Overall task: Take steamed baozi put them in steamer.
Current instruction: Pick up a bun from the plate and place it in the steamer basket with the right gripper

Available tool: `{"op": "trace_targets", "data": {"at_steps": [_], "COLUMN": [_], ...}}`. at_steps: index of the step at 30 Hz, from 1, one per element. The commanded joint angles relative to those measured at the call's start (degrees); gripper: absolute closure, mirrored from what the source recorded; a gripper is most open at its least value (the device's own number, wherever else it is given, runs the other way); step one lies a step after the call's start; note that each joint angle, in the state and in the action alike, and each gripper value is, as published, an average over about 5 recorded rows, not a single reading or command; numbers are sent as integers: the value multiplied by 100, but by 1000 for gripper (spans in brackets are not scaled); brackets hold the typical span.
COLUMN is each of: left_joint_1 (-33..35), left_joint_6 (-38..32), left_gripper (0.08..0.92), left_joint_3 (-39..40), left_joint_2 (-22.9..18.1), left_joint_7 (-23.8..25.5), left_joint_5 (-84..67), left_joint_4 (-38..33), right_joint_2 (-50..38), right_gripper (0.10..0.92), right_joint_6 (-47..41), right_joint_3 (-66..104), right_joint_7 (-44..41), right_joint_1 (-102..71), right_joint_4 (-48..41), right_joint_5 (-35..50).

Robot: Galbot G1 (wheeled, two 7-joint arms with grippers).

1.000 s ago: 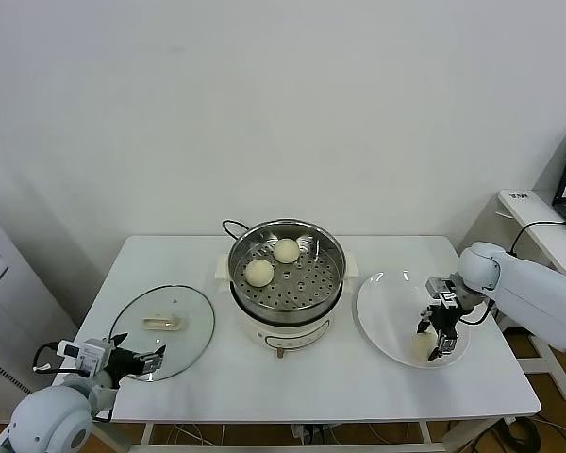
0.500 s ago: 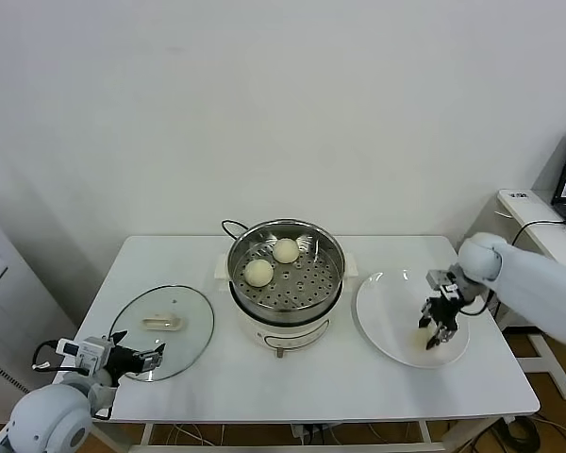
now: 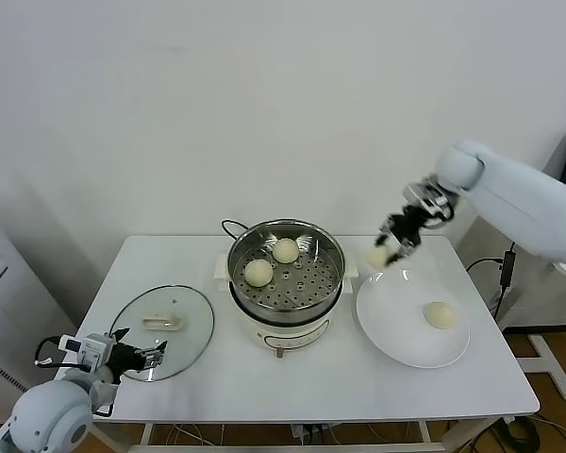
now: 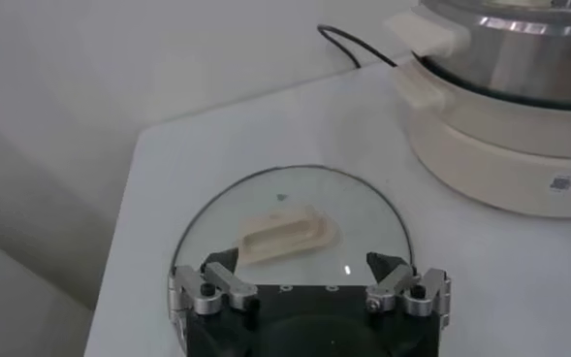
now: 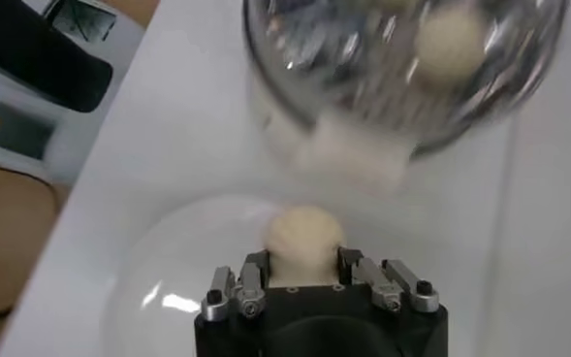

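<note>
Carrying: the right gripper [image 3: 389, 247] holds one steamed baozi [image 3: 378, 255] in the air, above the far edge of the white plate [image 3: 387, 326], between the plate and the steamer [image 3: 285, 276].
Right gripper state: its fingers are closed on the bun from two sides; in the right wrist view the bun [image 5: 305, 239] sits between the two fingers and sticks out beyond them.
Key relation: the steamer basket lies to the robot's left of the carried bun and a little nearer to the robot; its rim is near, but the bun is not yet over it. The right arm is much the nearer arm.
Long axis: the bun is round, so it has no long axis that matters for the release.
Inside the steamer: two buns, one [image 3: 258, 272] near the left wall and one [image 3: 286, 250] toward the far wall. The near and right part of the perforated floor is free.
On the plate: one bun [image 3: 440, 315] lies alone, well apart from the gripper.
Left gripper [image 4: 309, 281]: parked low at the near left corner of the table [image 3: 170, 260], fingers apart and holding nothing, just beside the glass lid [image 3: 163, 330].
Progress, as judgement: two buns are placed, the third is on the way, the fourth waits.
Next move, as judgement: go left over the rim, lower to the free floor, then release.
</note>
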Motion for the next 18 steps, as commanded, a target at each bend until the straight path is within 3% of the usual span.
{"op": "trace_targets", "data": {"at_steps": [1,9,18], "left_joint_1": [-24,-18,-6], "left_joint_6": [54,38,33], "left_gripper": [177,177,177], "left_joint_3": [15,7,7], "left_joint_2": [32,47,38], "left_joint_7": [0,2,2], "left_joint_5": [-23,-35,-34], "left_joint_4": [4,16,23], "right_joint_2": [1474,2024,1917], "right_gripper": [576,575,575], "right_joint_6": [1710,2977,3202], "right_joint_3": [286,251,226], "right_joint_7": [-215,-332,-383], "right_joint_1": [470,104,-427], "right_joint_4": [-381,62,825], "right_joint_5": [223,-429,-1316]}}
